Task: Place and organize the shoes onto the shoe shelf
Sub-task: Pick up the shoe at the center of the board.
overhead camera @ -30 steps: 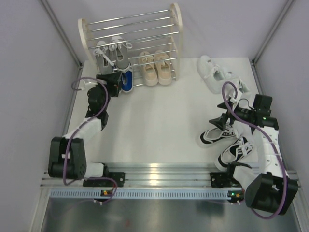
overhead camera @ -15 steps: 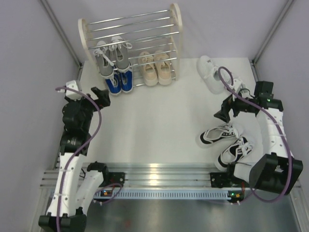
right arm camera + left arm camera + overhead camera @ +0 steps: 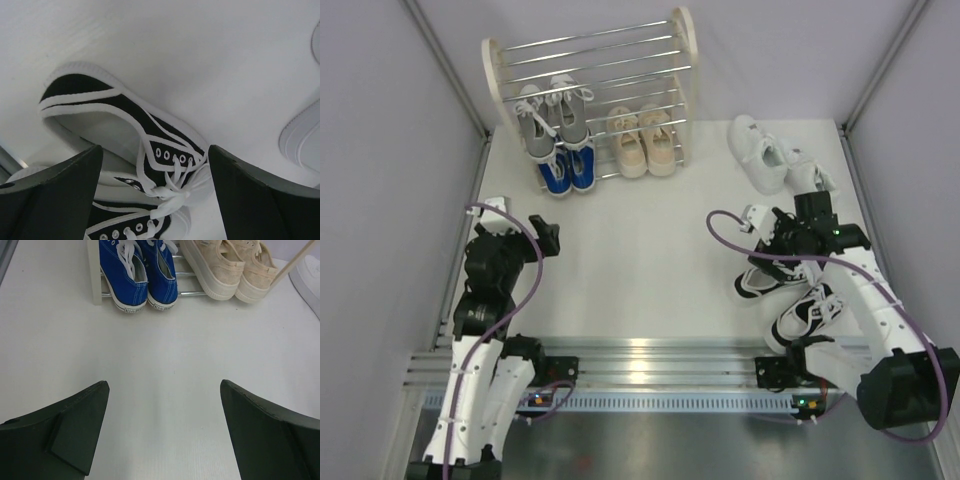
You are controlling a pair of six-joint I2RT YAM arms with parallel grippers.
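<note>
The left gripper (image 3: pixel 162 386) drew back from the shoe shelf (image 3: pixel 495 70) to the near-left part of the table (image 3: pixel 650 250), uncovering the blue shoes (image 3: pixel 568 172) at the shelf's bottom left. The right arm turned, lowering the right gripper (image 3: pixel 155 148) over the farther black-and-white shoe (image 3: pixel 765 280).

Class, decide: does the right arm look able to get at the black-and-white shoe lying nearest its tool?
Probably yes. The right tool hangs open just above the black-and-white shoe, which shows between its fingers, and nothing lies between tool and shoe.
</note>
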